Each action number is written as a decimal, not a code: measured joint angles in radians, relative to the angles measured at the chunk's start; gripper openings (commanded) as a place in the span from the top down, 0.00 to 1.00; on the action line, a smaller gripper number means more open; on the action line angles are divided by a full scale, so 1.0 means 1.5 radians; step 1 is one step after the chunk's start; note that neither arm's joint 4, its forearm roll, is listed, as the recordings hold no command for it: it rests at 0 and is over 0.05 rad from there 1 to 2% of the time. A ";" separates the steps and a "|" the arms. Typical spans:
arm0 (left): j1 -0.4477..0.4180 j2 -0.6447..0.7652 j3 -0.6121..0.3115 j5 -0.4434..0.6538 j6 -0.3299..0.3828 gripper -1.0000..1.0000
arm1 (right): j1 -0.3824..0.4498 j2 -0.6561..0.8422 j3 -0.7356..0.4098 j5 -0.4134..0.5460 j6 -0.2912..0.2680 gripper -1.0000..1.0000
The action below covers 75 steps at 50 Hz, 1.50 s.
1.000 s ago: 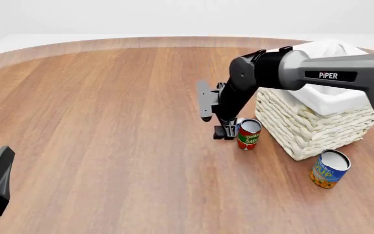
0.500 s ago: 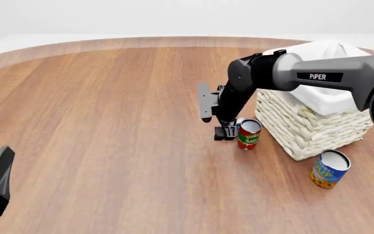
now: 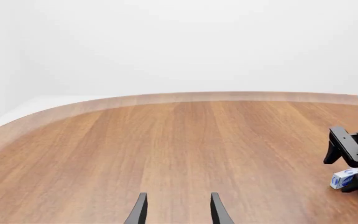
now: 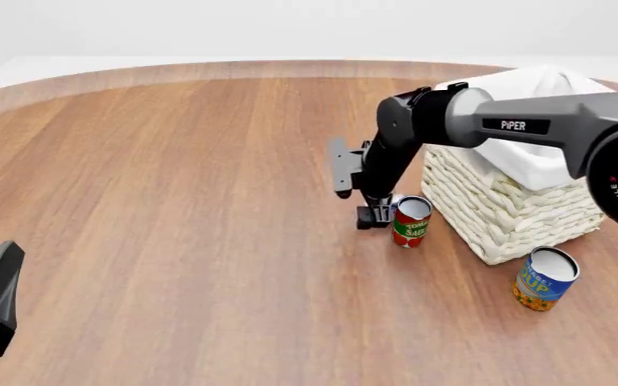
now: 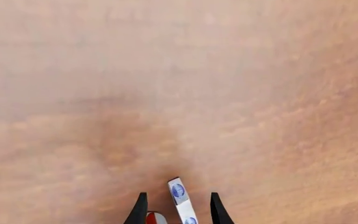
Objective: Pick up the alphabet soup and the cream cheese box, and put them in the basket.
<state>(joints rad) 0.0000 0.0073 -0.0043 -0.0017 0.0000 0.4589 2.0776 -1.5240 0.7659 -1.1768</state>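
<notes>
The right gripper [image 5: 175, 210] stood wide open above the small blue-and-white cream cheese box [image 5: 180, 198]; closing might nudge the touching red tomato can [image 4: 410, 222] beside the woven cream basket [image 4: 513, 205].

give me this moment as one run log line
right gripper: open, above cream cheese box | left gripper: open, idle | alphabet soup: on table beside basket
</notes>
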 measured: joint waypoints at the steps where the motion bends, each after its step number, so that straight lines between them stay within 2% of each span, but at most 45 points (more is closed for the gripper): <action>1: 0.000 0.000 0.000 0.000 0.000 0.00 | -0.001 0.001 -0.001 0.000 0.000 0.00; 48: 0.000 0.000 0.000 0.000 0.000 0.00 | -0.021 0.077 -0.084 0.035 -0.004 0.00; 49: 0.000 0.000 0.000 0.000 0.000 0.00 | -0.020 0.078 -0.086 0.036 -0.004 1.00; 75: 0.000 0.000 0.000 0.000 0.000 0.00 | -0.021 0.091 -0.107 0.039 -0.011 1.00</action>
<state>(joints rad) 0.0000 0.0073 -0.0043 -0.0017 0.0000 0.4275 2.2143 -1.6847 0.8242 -1.1928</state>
